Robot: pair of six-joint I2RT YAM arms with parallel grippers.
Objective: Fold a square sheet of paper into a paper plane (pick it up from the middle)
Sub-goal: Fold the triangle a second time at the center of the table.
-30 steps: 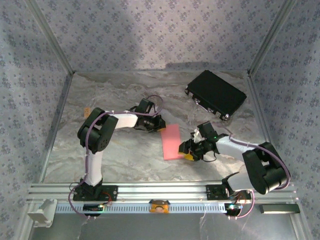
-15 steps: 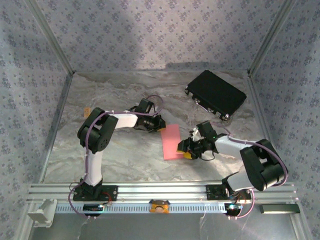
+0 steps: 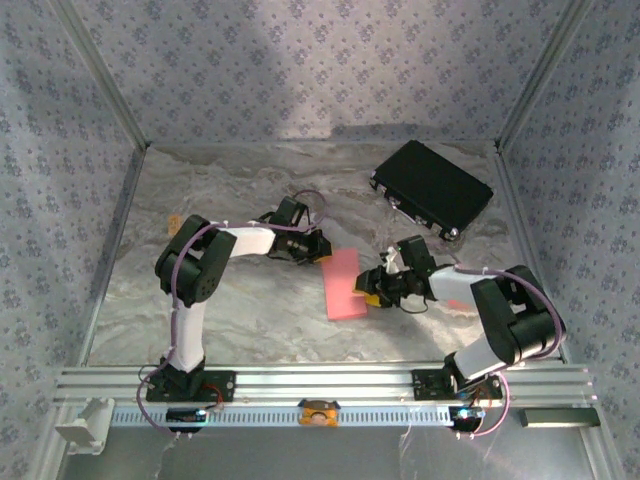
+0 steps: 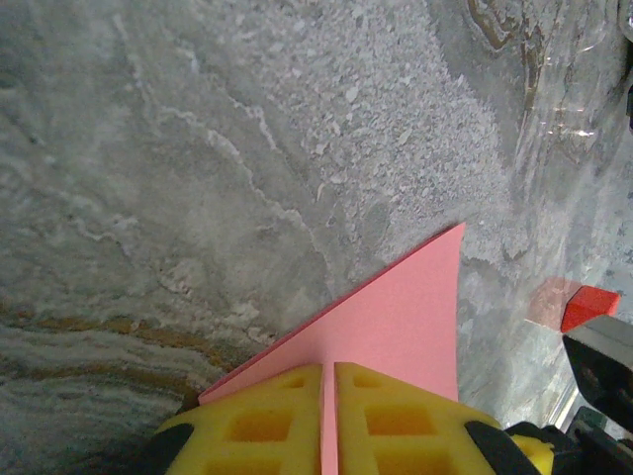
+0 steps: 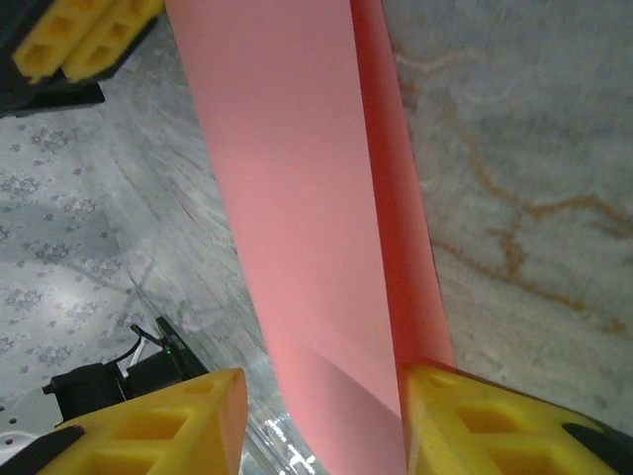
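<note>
The marbled worktop [image 3: 250, 320] carries a black case [image 3: 432, 188] near its far right corner. The folded pink paper [image 3: 343, 283] sits around the middle, between both arms. The left gripper [image 4: 328, 406] pinches its far end, pads pressed together on it. The right gripper [image 5: 321, 396] straddles the near end, jaws spread.

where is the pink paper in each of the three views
top external: pink paper at the centre of the picture.
left wrist: pink paper at lower middle, rising from the left gripper.
right wrist: pink paper as a wide band, top centre to bottom.
shared landmark: left gripper, yellow pads shut on one paper end.
</note>
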